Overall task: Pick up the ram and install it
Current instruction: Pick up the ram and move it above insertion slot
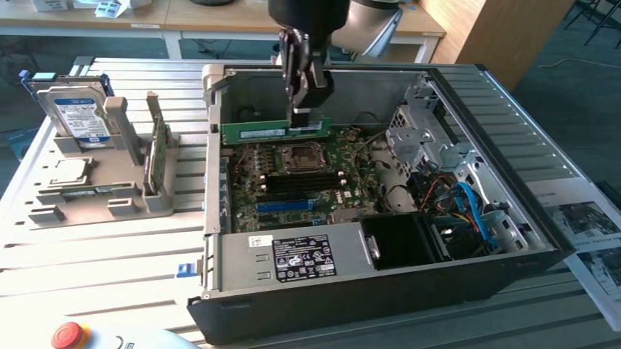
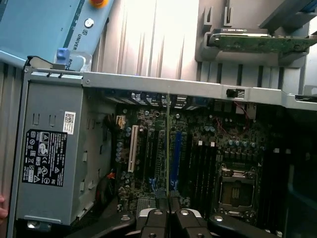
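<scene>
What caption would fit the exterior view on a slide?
Gripper holds the ram over the motherboard in an open computer case.

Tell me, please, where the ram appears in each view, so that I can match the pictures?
Exterior view: the ram hangs level in the gripper, inside the open case, close to the CPU socket.
Wrist view: the ram shows edge-on, a thin green line running out from the gripper over the motherboard.
Shared landmark: the CPU socket.

The ram (image 1: 275, 131) hangs in the claw (image 1: 304, 116) over the motherboard (image 1: 342, 163) (inside the case (image 1: 369, 298)).
</scene>
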`<state>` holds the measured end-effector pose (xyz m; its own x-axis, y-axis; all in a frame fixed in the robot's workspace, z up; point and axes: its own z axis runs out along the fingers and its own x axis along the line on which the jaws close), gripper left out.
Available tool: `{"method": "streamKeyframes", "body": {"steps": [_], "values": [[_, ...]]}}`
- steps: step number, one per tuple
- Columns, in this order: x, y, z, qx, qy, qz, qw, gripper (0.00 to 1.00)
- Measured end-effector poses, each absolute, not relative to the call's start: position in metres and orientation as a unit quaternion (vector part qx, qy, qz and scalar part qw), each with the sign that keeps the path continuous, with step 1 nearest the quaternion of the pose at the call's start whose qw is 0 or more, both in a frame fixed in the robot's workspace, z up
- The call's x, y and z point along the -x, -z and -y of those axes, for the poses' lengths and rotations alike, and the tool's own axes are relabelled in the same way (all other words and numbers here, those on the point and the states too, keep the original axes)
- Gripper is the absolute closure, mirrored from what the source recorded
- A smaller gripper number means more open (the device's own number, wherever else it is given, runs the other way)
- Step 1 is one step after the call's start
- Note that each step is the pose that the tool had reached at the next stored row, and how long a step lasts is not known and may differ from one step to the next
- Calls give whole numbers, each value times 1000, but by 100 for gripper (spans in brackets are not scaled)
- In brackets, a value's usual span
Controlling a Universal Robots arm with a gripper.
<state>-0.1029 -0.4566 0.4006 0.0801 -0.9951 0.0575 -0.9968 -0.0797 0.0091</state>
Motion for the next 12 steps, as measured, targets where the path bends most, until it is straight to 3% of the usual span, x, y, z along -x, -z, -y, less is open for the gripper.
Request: {"method": "streamKeyframes", "body": {"steps": [12], "values": [[74,-401,459,-742,-18,670,23,88]]}}
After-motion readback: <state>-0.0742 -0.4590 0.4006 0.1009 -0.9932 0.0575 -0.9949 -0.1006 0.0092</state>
